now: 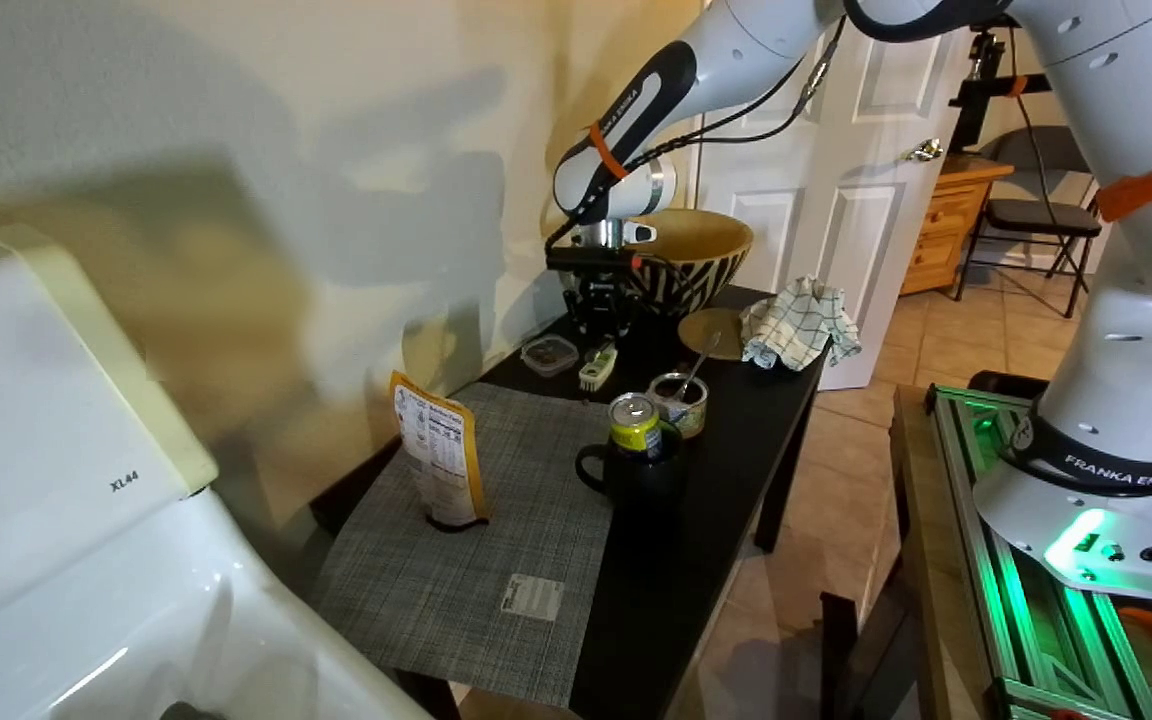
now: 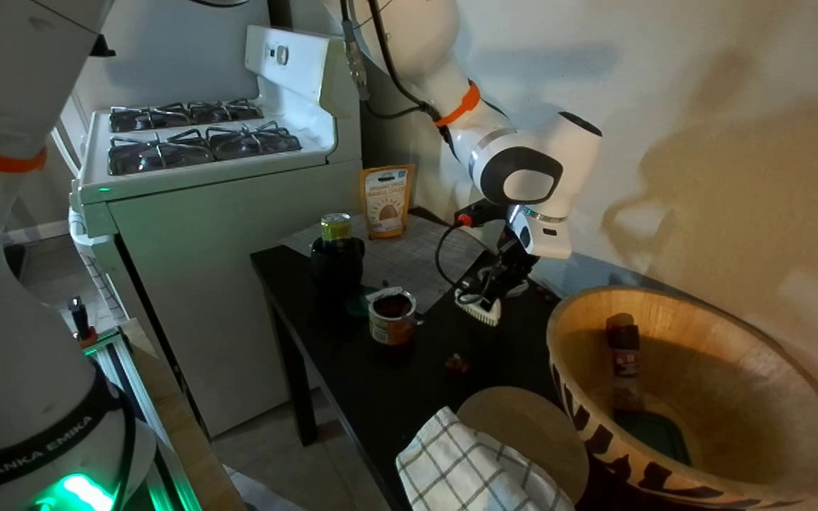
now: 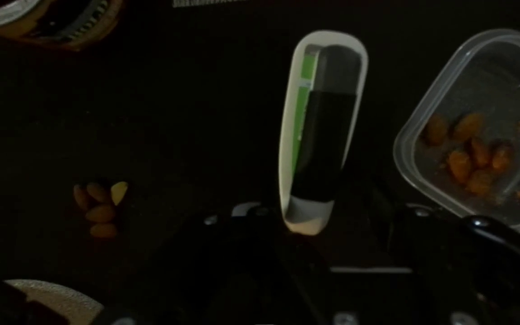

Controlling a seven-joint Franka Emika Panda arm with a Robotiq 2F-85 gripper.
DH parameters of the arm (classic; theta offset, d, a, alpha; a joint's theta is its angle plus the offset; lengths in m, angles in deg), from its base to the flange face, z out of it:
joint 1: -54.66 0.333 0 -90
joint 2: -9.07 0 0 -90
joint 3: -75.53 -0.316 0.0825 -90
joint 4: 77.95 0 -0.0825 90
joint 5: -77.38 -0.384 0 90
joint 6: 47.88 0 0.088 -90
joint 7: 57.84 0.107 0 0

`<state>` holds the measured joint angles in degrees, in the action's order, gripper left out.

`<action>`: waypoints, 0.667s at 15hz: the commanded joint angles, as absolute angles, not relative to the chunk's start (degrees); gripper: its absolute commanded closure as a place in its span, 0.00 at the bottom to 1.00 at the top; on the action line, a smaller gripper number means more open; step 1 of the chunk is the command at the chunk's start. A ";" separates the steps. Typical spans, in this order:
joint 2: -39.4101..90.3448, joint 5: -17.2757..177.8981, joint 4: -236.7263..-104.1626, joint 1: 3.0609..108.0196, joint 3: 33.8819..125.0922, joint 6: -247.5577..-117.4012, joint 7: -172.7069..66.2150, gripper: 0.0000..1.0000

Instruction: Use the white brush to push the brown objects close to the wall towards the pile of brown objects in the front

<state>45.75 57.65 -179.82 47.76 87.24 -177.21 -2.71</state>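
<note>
One white brush (image 3: pixel 321 131) | handle end between parted fingertips of tool (image 3: pixel 331 217)

A home kitchen, by its look. A white stove (image 2: pixel 238 234) with several burners (image 2: pixel 160 152) stands near a dark worktop (image 2: pixel 409 383) that carries a mug (image 2: pixel 338 271), a food pouch (image 2: pixel 386 204), a checked towel (image 2: pixel 473 468) and a big wooden bowl (image 2: pixel 735 397). Alongside runs a plain cream wall (image 1: pixel 336 90). Past a panelled white door (image 1: pixel 836 220), wooden drawers (image 1: pixel 946 212) and a chair (image 1: pixel 1044 212) stand on tiled floor (image 1: pixel 826 470).
</note>
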 commanded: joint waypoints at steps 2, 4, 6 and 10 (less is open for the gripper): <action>47.00 60.49 -177.60 48.49 88.32 -174.61 1.90 0.77; 47.42 61.46 -176.92 48.47 88.38 -173.74 3.53 0.98; 47.76 62.56 -176.25 48.48 88.38 -172.59 4.74 0.94; 44.71 63.03 -179.13 48.31 88.06 -177.28 3.79 0.94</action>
